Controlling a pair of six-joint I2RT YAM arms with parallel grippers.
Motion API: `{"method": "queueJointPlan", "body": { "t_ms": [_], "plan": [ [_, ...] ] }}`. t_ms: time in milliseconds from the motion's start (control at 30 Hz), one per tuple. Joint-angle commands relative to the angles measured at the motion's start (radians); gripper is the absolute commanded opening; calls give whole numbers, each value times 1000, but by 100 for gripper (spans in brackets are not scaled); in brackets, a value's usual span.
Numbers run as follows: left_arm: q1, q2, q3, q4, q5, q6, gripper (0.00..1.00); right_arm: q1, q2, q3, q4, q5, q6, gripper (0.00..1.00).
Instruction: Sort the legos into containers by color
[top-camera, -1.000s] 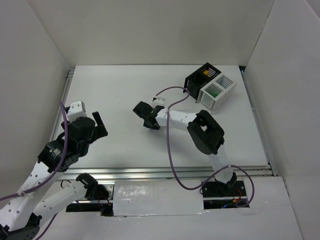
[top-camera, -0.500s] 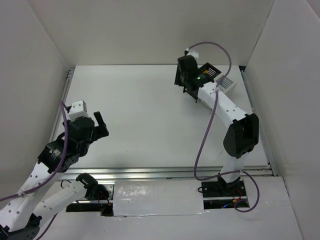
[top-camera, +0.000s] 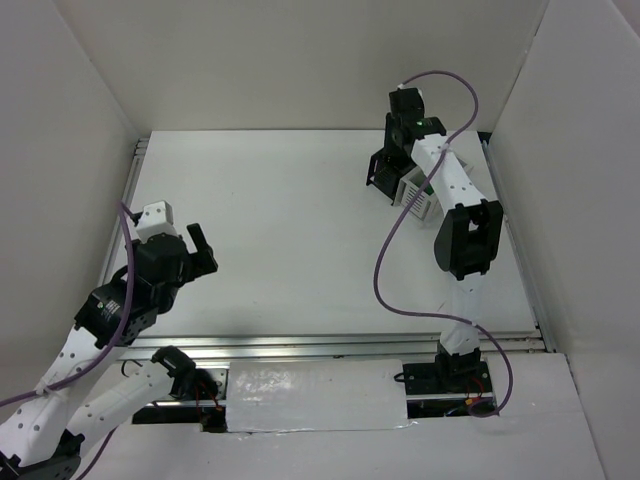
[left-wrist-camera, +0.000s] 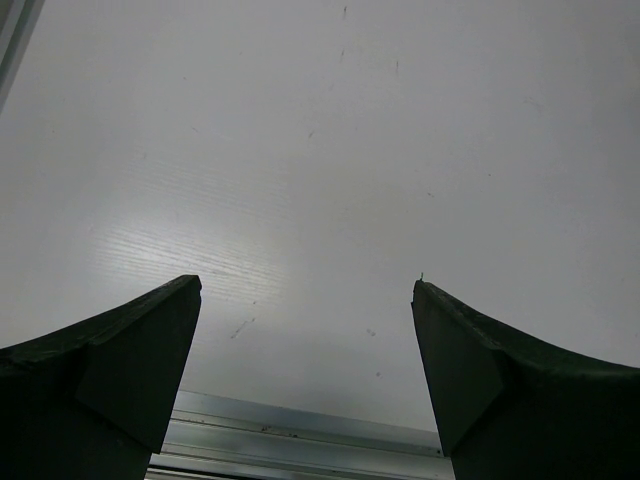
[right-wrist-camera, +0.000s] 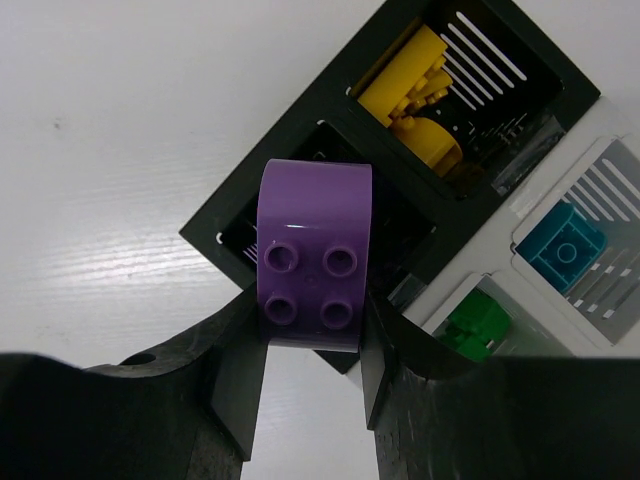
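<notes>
Purple brick (right-wrist-camera: 314, 250) clamped in right hand (right-wrist-camera: 312, 335) over black bin (right-wrist-camera: 215, 222) rim; left hand (left-wrist-camera: 306, 288) agape above table (left-wrist-camera: 320, 120) by front rail (left-wrist-camera: 300, 440)

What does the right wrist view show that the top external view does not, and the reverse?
Right wrist only: the purple brick gripped by the right gripper, yellow bricks in the black bin, a teal brick and a green brick in the white bin. Top external only: the open left gripper, far from the bins. Both: the right gripper over the bins.
</notes>
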Motion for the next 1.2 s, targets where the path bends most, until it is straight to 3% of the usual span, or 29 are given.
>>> {"method": "queueJointPlan", "body": {
  "t_ms": [0,67,133,167,200,300,633,667,700,767,867,933,967,1167],
  "plan": [
    [6,4,-1,37,11,28,100,-7,-12,39,-11,-18,-28,9],
    [8,4,-2,37,9,28,100,-10,-10,19,-1,-8,-25,12],
    [8,2,-2,38,12,29,100,-15,-6,15,3,-17,-24,23],
    [8,2,-2,40,12,31,100,-16,-2,15,2,-12,-20,36],
    [8,1,-2,40,11,29,100,-15,-2,12,-1,-9,-17,62],
    [8,5,-2,40,12,32,100,-16,-16,-2,9,-17,-10,73],
    [15,21,1,37,6,25,100,-15,-119,22,-36,-32,38,76],
    [15,27,5,31,-14,17,100,-13,-145,15,-52,-37,68,84],
    [18,40,13,23,-26,2,100,-6,-215,-8,-73,-61,79,100],
    [34,82,27,6,-38,-8,99,13,-321,-149,-41,-70,98,100],
    [81,155,70,-9,-28,-11,99,56,-651,-402,34,-52,127,100],
    [133,186,120,-18,-14,-9,99,86,-787,-563,55,-26,147,100],
    [149,212,160,-14,-14,2,100,96,-912,-602,54,-9,173,100],
    [212,265,359,-60,-28,46,100,131,-1296,-781,-20,-6,184,100]
  ]
}}
